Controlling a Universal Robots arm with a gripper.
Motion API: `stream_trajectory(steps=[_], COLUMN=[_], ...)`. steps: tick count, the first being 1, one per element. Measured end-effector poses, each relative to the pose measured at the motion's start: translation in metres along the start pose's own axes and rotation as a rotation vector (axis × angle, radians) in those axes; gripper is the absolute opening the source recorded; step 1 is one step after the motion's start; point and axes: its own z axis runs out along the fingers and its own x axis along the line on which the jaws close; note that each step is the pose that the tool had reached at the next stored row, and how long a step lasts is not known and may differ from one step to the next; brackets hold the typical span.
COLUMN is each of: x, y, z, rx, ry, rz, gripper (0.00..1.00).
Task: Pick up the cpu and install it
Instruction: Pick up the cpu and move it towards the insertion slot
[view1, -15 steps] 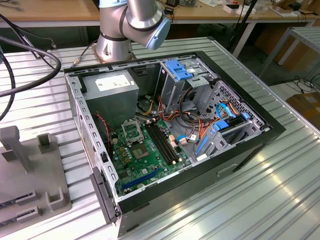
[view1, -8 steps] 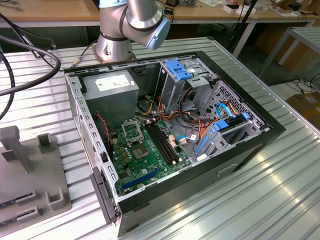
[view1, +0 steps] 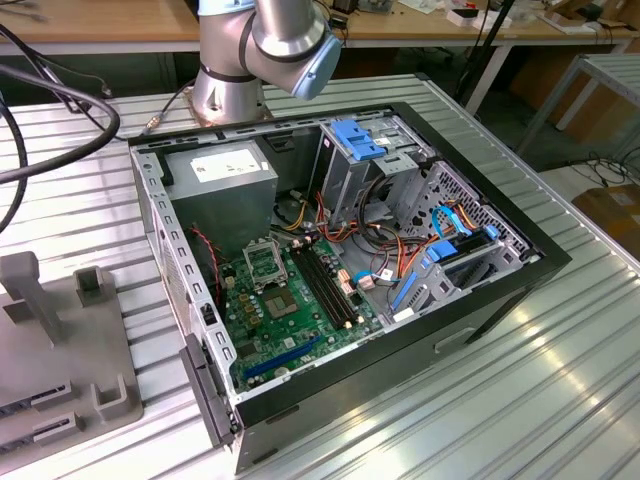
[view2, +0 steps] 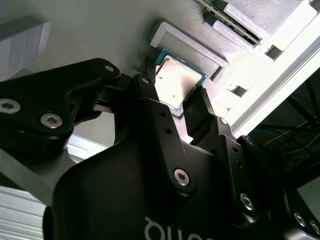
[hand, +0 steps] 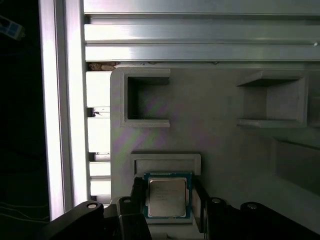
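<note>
On the ribbed metal table (view1: 560, 400), a grey holder (view1: 50, 340) sat lower left in the exterior view. Its recess kept the cpu (hand: 167, 197) flat; the gripper (hand: 168, 189) straddled it, fingers (hand: 138, 195) closed on its edges.

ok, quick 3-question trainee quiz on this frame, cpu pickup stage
1. True or false: the cpu already sits in the motherboard inside the computer case.
2. What is the gripper nearest to? A) the power supply B) the cpu C) a blue drive bay latch
3. What does the cpu rest on?

Key:
1. False. In both wrist views it lies outside the case.
2. B. The gripper is right at the cpu.
3. A pocket of the grey fixture, which lies on the ribbed metal table.
</note>
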Motion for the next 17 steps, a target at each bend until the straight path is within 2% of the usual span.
stream_trajectory(steps=[7,14,15,16,17], x=[0.0,-0.0002,-0.0008,-0.0008,-0.0011], y=[-0.0001,-0.0003,-0.0006,-0.0006,-0.0007], z=[-0.0045,-0.0144,-0.0324,-0.033,-0.0381], rx=[0.0001,0.0,-0.0012,-0.0012,-0.0012], ry=[0.0018,0.0053,0.0161,0.0171,0.0176], rz=[0.0,0.0,0.0,0.0,0.0], gripper=[0.47,0.47,0.47,0.47,0.47])
